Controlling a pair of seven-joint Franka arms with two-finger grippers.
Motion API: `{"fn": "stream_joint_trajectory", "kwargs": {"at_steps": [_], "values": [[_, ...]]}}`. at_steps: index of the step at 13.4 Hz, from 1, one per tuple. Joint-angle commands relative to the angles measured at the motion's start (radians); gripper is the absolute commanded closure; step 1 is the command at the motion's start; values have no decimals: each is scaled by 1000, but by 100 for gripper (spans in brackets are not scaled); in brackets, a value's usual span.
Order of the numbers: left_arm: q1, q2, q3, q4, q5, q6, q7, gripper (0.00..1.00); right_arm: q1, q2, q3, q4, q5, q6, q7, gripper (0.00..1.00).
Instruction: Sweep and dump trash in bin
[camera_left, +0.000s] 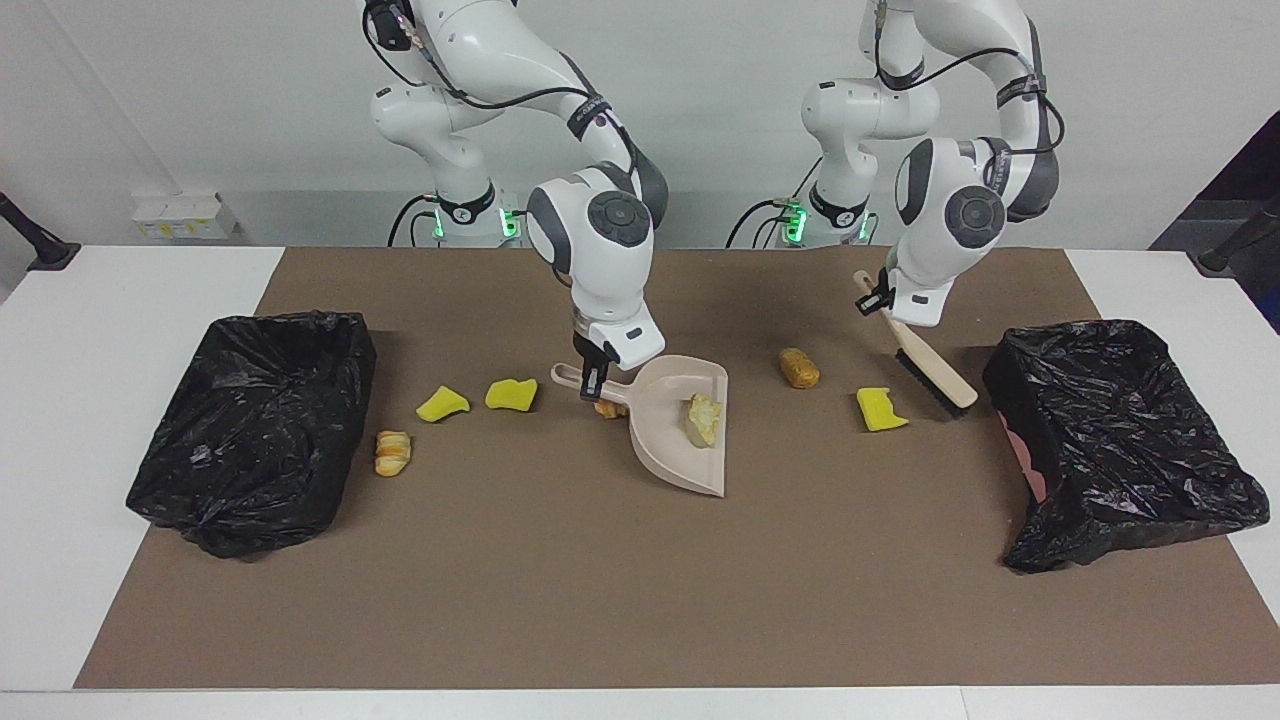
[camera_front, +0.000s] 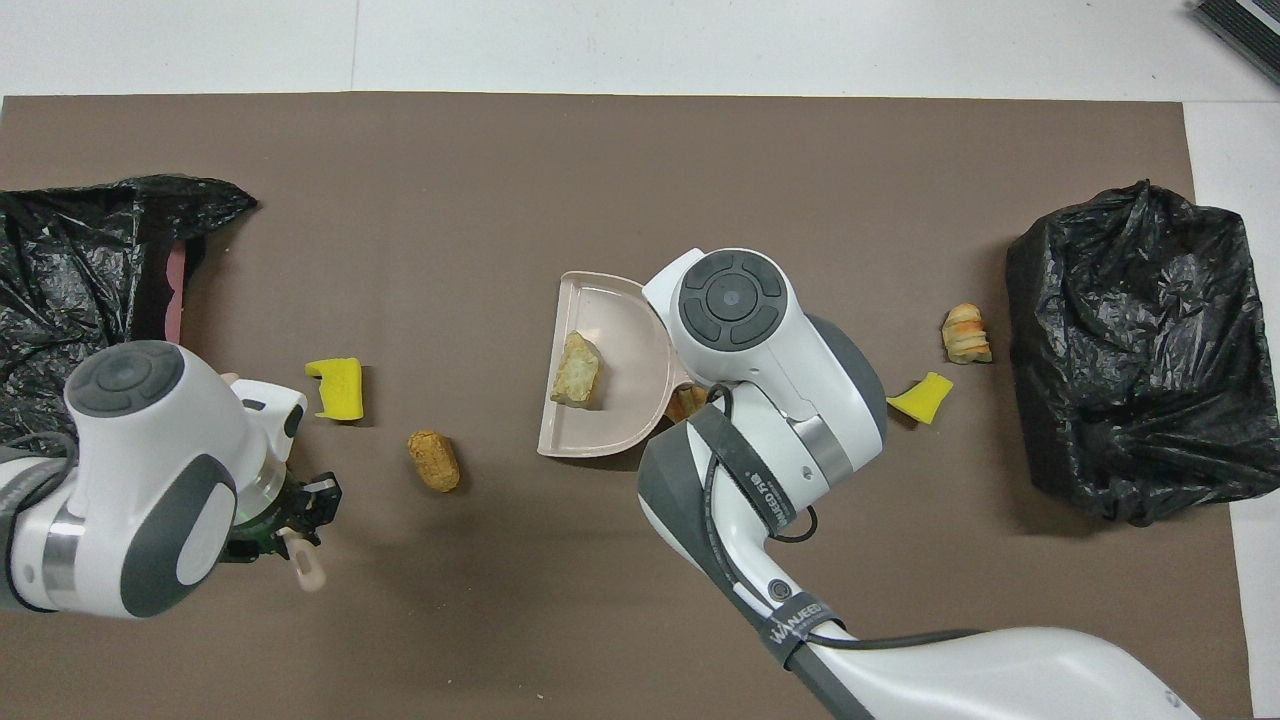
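My right gripper (camera_left: 592, 378) is shut on the handle of the beige dustpan (camera_left: 665, 455), which rests on the mat with one pale piece of trash (camera_left: 700, 418) in it. Another piece (camera_left: 607, 408) lies beside the handle. My left gripper (camera_left: 882, 300) is shut on the brush (camera_left: 930, 370), held tilted, its bristles low between a yellow sponge (camera_left: 882, 410) and the bin (camera_left: 1120, 440) at the left arm's end. A tan piece (camera_left: 799, 367) lies between sponge and dustpan. Two yellow sponges (camera_left: 511, 393) and a striped piece (camera_left: 392, 452) lie toward the other bin (camera_left: 250, 430).
Both bins are lined with black bags and stand at the two ends of the brown mat (camera_left: 600, 580). From overhead, the right arm covers its gripper and the dustpan's (camera_front: 620, 320) handle.
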Motion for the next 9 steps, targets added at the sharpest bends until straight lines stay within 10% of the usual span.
{"fn": "stream_joint_trajectory", "kwargs": {"at_steps": [1,9], "values": [[-100,-70,0,-108,-31,79,-120,100,-7,-22,7,-36,-12,27,-21,100],[-248,-8,-99,-104,-286,257,-403,100,-7,-22,7,-36,-12,27,-20,100]]}}
